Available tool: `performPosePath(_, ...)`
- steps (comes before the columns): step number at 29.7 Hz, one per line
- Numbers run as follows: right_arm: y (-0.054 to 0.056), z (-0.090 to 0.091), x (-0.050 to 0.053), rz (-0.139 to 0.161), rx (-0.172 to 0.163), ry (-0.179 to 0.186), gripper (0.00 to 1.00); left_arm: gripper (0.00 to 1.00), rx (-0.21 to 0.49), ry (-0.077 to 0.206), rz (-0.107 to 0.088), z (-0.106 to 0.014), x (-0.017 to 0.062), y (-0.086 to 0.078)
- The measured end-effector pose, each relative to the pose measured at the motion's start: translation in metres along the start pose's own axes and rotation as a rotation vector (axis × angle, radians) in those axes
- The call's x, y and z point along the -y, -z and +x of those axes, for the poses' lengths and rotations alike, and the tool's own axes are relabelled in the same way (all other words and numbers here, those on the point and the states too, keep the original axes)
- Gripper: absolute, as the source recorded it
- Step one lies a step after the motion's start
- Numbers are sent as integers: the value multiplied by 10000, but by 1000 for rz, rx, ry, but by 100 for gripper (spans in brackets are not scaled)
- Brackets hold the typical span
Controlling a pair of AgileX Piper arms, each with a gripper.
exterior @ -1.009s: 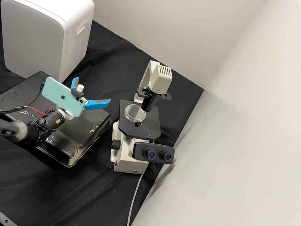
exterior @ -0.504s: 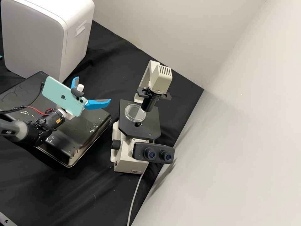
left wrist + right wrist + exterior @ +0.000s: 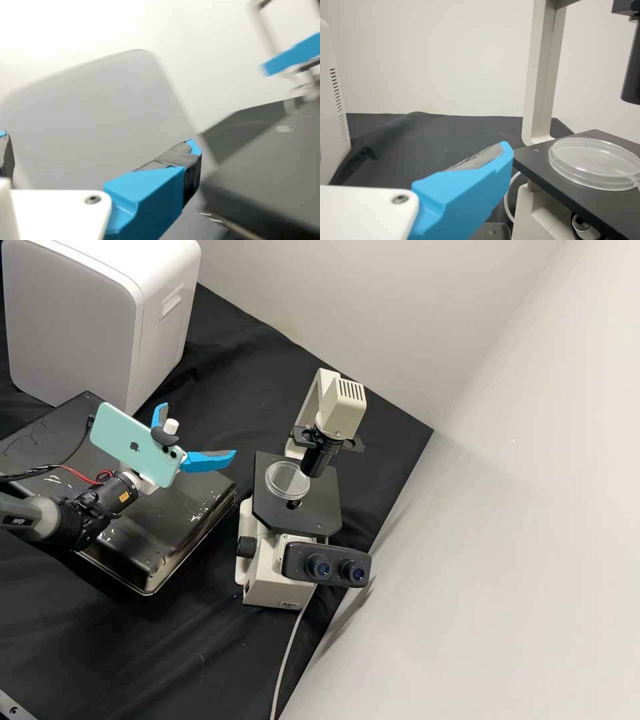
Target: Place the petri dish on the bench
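The bench (image 3: 133,653), under black cloth, takes up the left and lower part of the high view and ends at a pale wall on the right. A white box (image 3: 87,313) stands at upper left with a black tray (image 3: 167,540) below it. The microscope (image 3: 267,573) is at centre. Its stage (image 3: 323,510) carries the dish (image 3: 288,480), so the dish is not yet on the bench. It lies on the stage's upper-left part, just beside a dark tube (image 3: 313,459) that hangs over it. My right gripper (image 3: 198,430) hovers above the tray's upper-right corner, left of the stage, with its fingers spread wide and nothing between them. My left gripper (image 3: 97,145) is also wide and empty, facing the white box. I think the main risk is the tube: coming in too high or too deep, a finger could knock it or the pale column behind. The dish looks thin, clear and slick, so a skewed pinch might shoot it off the stage, or lift only a lid if it has one. The stage's left edge faces me with nothing in between, which makes that the clean way in. For setting down, bare cloth lies open at lower left, away from the tray's rim and the cable (image 3: 287,653) that trails from the microscope toward the bottom edge.
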Motion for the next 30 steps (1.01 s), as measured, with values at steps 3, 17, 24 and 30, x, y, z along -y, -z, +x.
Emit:
performPosePath(3,0,0,0,0,0,0,100,100,-59,-33,19,96,-55,179)
performPosePath(17,0,0,0,0,0,0,100,100,77,-28,-332,297,19,348)
performPosePath(24,0,0,0,0,0,0,100,100,142,-8,-423,106,-51,226)
performPosePath(30,0,0,0,0,0,0,100,100,140,-8,-477,-29,-101,171)
